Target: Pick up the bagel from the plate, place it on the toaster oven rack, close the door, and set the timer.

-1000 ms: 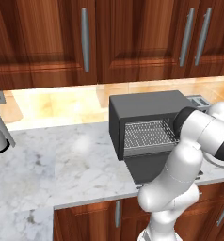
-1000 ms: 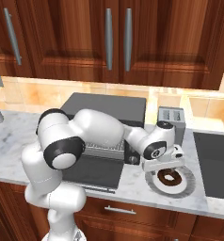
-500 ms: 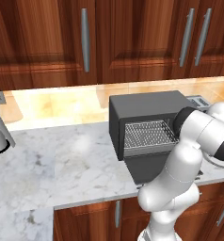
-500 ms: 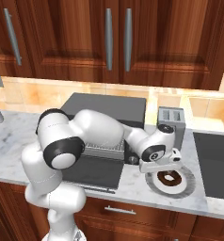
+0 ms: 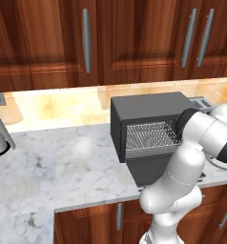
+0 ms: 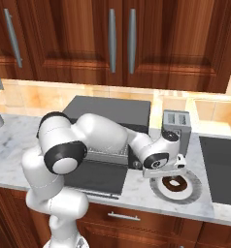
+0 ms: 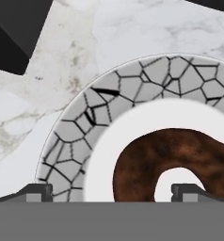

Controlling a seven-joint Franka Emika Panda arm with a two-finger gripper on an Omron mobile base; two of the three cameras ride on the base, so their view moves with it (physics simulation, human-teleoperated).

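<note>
Two wide-spread tips of the tool [image 7: 112, 190] have dropped closer around the bagel [image 7: 172, 157].

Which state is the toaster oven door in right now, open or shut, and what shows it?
Open. The door lies folded down flat in front of the oven, leaving the cavity and the wire rack exposed.

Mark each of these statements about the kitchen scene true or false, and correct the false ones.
1. The bagel lies on the plate. True.
2. The door of the toaster oven is shut. False: it hangs open, flat in front.
3. The gripper is open above the bagel. True.
4. The toaster oven rack already holds the bagel. False: the rack is bare.
5. A silver slot toaster stands behind the plate. True.
</note>
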